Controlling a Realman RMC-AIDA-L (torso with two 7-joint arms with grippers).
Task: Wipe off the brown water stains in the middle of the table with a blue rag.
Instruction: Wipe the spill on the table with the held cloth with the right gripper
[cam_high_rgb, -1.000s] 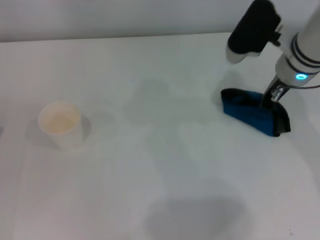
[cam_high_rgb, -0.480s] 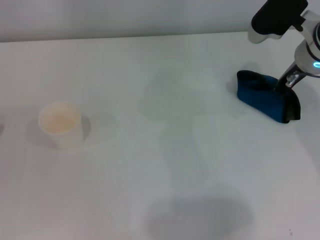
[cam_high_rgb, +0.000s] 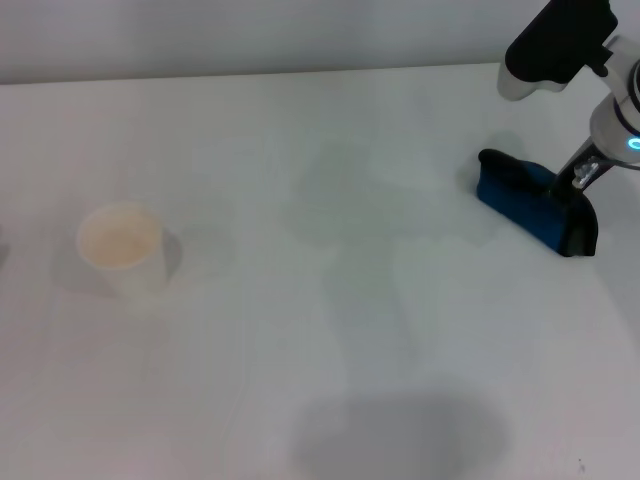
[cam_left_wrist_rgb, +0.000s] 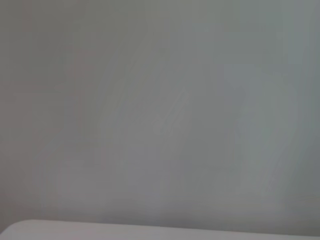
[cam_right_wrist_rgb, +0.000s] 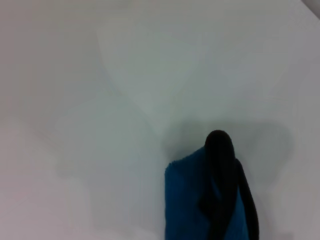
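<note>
right gripper (cam_high_rgb: 581, 182) reaches down onto bunched blue rag (cam_high_rgb: 527, 199)

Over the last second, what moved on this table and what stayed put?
The right pincer carried the blue rag toward the robot's right, away from the middle of the table, with most of the shift early on and only a small drift since. The rag stays held, hanging bunched with its lower edge at the tabletop. The white paper cup on the left did not move. No brown stains are visible in the middle now.
</note>
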